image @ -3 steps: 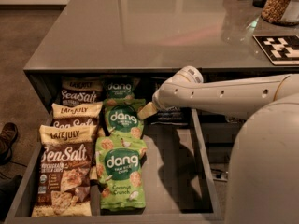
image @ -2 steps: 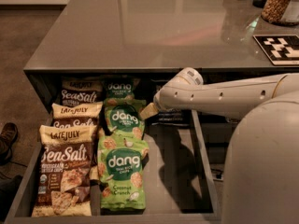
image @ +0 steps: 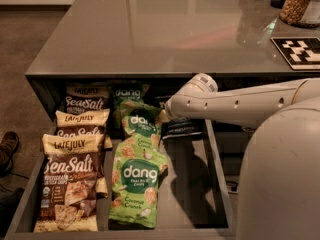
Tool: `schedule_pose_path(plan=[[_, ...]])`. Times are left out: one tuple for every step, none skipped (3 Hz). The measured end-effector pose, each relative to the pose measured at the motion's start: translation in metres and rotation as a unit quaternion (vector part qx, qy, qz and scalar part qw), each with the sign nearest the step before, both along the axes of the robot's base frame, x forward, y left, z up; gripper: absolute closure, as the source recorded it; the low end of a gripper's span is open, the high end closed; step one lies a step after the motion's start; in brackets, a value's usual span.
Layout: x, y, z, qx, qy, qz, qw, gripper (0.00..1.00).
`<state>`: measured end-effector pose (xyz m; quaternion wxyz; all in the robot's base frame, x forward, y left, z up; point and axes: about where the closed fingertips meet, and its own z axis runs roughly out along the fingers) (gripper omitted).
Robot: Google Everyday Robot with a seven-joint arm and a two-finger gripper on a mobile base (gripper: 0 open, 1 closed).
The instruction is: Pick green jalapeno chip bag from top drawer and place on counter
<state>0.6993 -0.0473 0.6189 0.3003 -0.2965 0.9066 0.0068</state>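
Observation:
The top drawer [image: 200, 204] stands pulled open under the counter [image: 150, 34]. The dark navy chip bag [image: 184, 127] lies at the drawer's back right, mostly hidden under my arm. My gripper [image: 164, 115] is at the end of the white arm, reaching in from the right. It hangs low at the back of the drawer, just left of the dark bag and beside the rear green dang bag [image: 141, 126].
Brown-and-cream Sea Salt bags [image: 70, 184] fill the drawer's left column. Green dang bags [image: 135, 181] fill the middle. The right strip of the drawer floor is bare grey. A tag marker [image: 297, 51] and a jar [image: 297, 4] stand on the counter's right. A shoe [image: 7, 149] is on the floor at left.

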Motion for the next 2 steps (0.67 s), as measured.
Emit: schedule_pose_path(plan=[[0.0000,0.0000,0.0000,0.000,0.000,0.000,1.0000,0.66],[0.0000,0.0000,0.0000,0.000,0.000,0.000,1.0000,0.90]])
